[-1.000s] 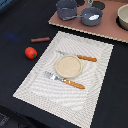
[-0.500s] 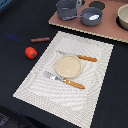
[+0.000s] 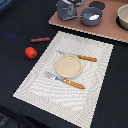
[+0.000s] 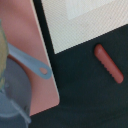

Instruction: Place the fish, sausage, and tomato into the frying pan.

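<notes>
The frying pan point(image 3: 91, 16) stands on the pink board at the back, and a pale white thing that looks like the fish point(image 3: 92, 18) lies in it. The sausage point(image 3: 41, 39) lies on the dark table near the mat's far corner, on the exterior view's left. The tomato point(image 3: 31, 52) sits a little nearer than the sausage. My gripper point(image 3: 75, 2) barely shows at the top edge above the pot and pan; a finger hangs down in front of the pot. The wrist view shows the sausage point(image 4: 108, 63), the pan's handle point(image 4: 30, 62) and part of the pot.
A taller grey pot point(image 3: 65, 9) stands beside the pan. A beige bowl point(image 3: 123, 16) is on the pink board point(image 3: 102, 29). A tan plate point(image 3: 67, 66), knife point(image 3: 77, 57) and fork point(image 3: 65, 80) lie on the striped placemat point(image 3: 97, 95).
</notes>
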You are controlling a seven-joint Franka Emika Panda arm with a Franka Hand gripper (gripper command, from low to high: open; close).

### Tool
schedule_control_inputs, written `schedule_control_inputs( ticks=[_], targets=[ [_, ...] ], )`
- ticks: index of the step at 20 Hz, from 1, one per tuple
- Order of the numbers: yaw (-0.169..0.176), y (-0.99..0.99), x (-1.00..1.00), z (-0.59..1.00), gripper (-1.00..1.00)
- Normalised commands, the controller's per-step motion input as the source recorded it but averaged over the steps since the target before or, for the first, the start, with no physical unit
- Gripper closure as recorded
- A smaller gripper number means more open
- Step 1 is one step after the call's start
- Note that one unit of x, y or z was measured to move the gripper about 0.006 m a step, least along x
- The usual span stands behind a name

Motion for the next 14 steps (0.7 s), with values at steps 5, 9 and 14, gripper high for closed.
schedule_control_inputs(
  ticks=[5, 9, 14],
  targets=[
    [-0.046, -0.67, -0.66, -0.35, -1.0],
    [-0.052, -0.63, -0.69, -0.45, -1.0],
    [-0.068, -0.57, -0.72, -0.43, -1.0]
  ],
)
